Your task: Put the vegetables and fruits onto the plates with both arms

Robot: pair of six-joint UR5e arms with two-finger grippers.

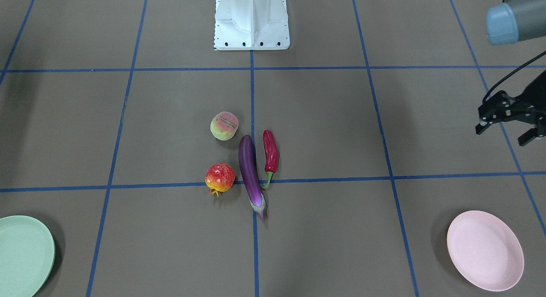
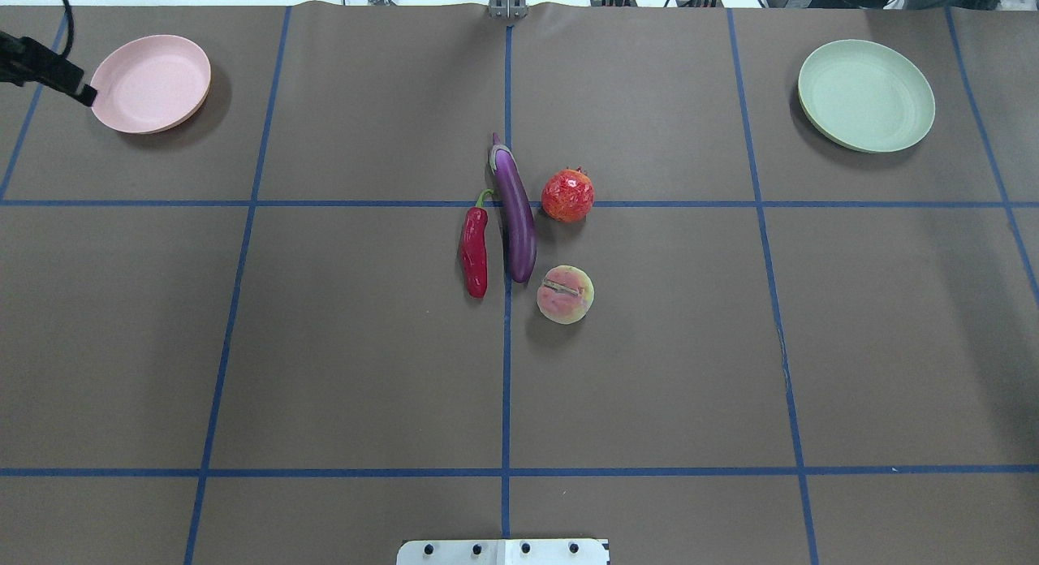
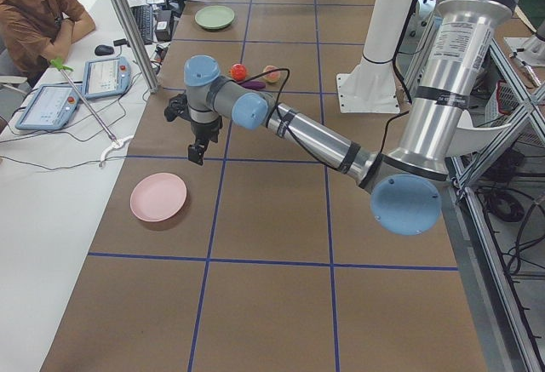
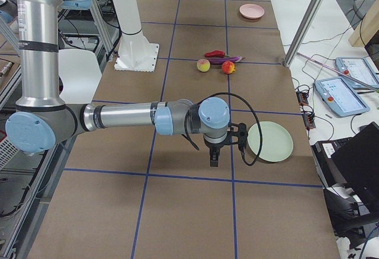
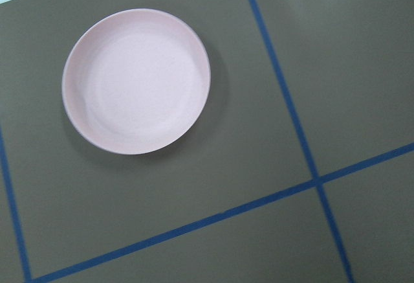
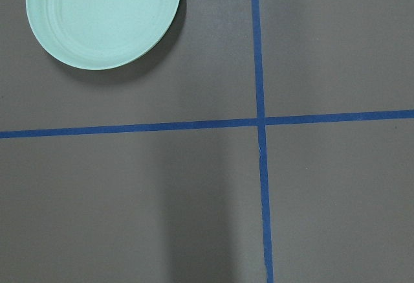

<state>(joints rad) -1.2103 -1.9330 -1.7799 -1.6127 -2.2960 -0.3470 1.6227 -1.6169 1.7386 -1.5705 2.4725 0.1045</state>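
Mid-bench [image 2: 325,346], the eggplant [image 2: 517,216] lies lengthwise 12-to-6 seen from overhead, cap at 12. The chili [image 2: 475,252] parallels it at 9 o'clock, stem toward 12. Left claw [image 1: 506,132] hangs spread open near the pink plate [image 2: 150,82]; right claw [image 4: 214,161], open too.

Desk [image 2: 365,346]: brown matte cover, divided into squares by blue tape lines [image 2: 506,386]. White base block [image 1: 251,21] stands at its middle, on the robot's edge. White side table [image 3: 43,210] alongside carries one tablet [image 3: 106,77], a second tablet [image 3: 49,106], a mouse [image 3: 104,49] and loose cables. A person [image 3: 38,14] in a brown top sits there. Metal post [image 3: 129,27] stands upright at the desk's edge.
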